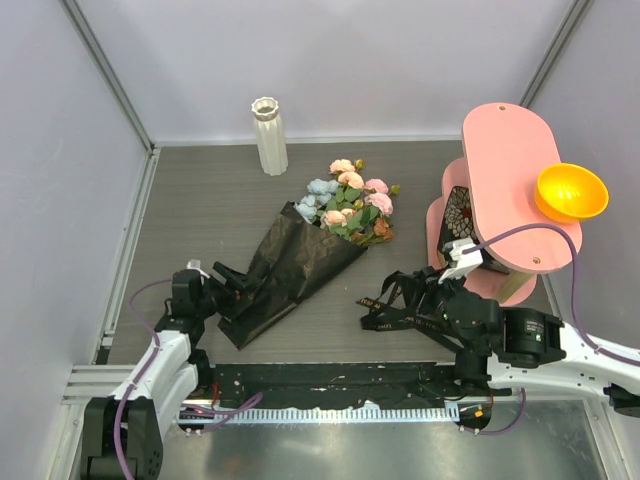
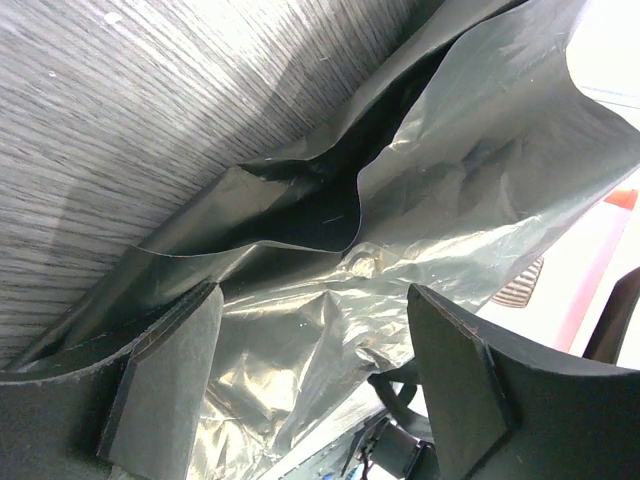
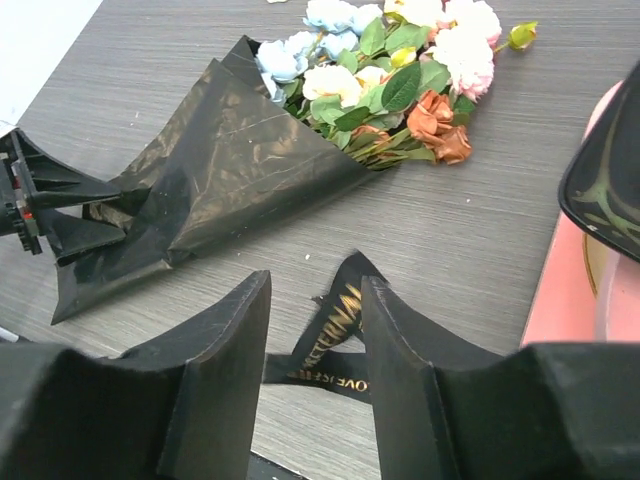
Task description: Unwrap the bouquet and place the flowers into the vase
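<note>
The bouquet lies on its side mid-table, a black paper cone with the flowers spilling out towards the back right. The white ribbed vase stands upright at the back, apart from it. My left gripper is open, its fingers spread either side of the cone's crumpled narrow end. A loose black ribbon with gold lettering lies flat on the table. My right gripper hangs open well above it, not holding it.
A tall pink stand with an orange bowl on top rises at the right, close to my right arm. Grey walls close in the back and sides. A metal rail runs along the near edge.
</note>
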Robot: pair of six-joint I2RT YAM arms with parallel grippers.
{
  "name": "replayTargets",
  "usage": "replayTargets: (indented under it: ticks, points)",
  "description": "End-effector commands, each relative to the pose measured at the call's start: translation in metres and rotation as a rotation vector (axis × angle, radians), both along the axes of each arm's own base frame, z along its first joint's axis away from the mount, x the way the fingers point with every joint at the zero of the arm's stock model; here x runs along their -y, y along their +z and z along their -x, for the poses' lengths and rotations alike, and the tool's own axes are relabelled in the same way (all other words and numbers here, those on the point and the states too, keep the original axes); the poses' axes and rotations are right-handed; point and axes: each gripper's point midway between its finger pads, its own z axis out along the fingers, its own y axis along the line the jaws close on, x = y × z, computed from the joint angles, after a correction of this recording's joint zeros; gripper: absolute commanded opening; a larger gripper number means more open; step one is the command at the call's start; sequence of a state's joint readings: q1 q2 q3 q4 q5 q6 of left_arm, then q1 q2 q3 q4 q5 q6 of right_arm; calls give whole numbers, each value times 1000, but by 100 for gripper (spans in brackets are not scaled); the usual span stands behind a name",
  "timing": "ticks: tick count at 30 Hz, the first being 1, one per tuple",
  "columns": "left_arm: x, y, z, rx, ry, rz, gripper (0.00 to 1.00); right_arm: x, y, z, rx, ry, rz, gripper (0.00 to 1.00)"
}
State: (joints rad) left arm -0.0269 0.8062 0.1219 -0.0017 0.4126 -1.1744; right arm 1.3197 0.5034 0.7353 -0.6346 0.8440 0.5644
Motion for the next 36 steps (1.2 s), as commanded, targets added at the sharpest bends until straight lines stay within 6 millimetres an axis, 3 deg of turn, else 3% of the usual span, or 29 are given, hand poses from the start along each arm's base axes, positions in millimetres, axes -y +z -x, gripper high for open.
replayTargets:
  ticks: [1,6,7,9,10,12,13,14,16,17,18,19,20,22,25,26,27,29,30,31,33,34,36]
  points:
    - [6,15,3,28,-55,8,82,13,11,-6,23,-71,-38,52]
    - [22,70,0,184,-167,53,88,8,11,-3,29,-35,-33,58]
    - [23,92,-4,246,-187,44,89,3,8,-3,27,-22,-21,59]
    - [23,104,2,247,-215,21,89,-12,0,1,18,55,19,63]
    - [21,125,-1,313,-237,-35,89,-26,-9,2,6,84,53,64]
    - [12,133,4,301,-229,-118,88,-51,-23,8,-29,175,101,65]
    - [7,152,1,363,-243,-182,88,-65,-24,9,-36,202,89,65]
    - [-3,147,2,325,-215,-246,88,-84,-42,12,-76,245,142,65]
    - [-21,154,0,304,-161,-348,85,-114,-40,13,-80,303,105,67]
    - [-32,142,5,216,-116,-388,84,-132,-58,13,-112,330,158,67]
    - [-51,133,2,158,-26,-451,85,-151,-47,16,-114,378,136,68]
    - [-57,128,3,111,28,-450,84,-165,-47,16,-121,397,139,68]
    - [-63,116,9,36,58,-458,84,-177,-59,16,-147,413,181,67]
    - [-77,101,13,-48,159,-469,87,-196,-45,17,-142,446,164,67]
    - [-56,90,6,-30,111,-361,92,-201,-35,19,-121,471,114,68]
    - [-47,96,-4,22,82,-318,94,-199,-30,20,-111,470,90,69]
    - [-30,87,-2,9,10,-251,96,-190,-26,21,-99,466,64,69]
    - [-2,99,-9,105,-123,-137,95,-177,-20,20,-89,432,31,70]
    - [12,94,-7,109,-189,-58,93,-165,-15,21,-78,419,3,70]
    - [35,123,-8,249,-306,58,91,-157,-14,18,-72,388,-10,70]
    - [47,136,-2,323,-342,172,91,-138,-9,18,-55,358,-42,73]
    - [51,162,2,472,-386,178,91,-132,-8,17,-48,342,-49,74]
    - [53,174,9,542,-422,169,95,-120,-8,14,-36,311,-50,76]
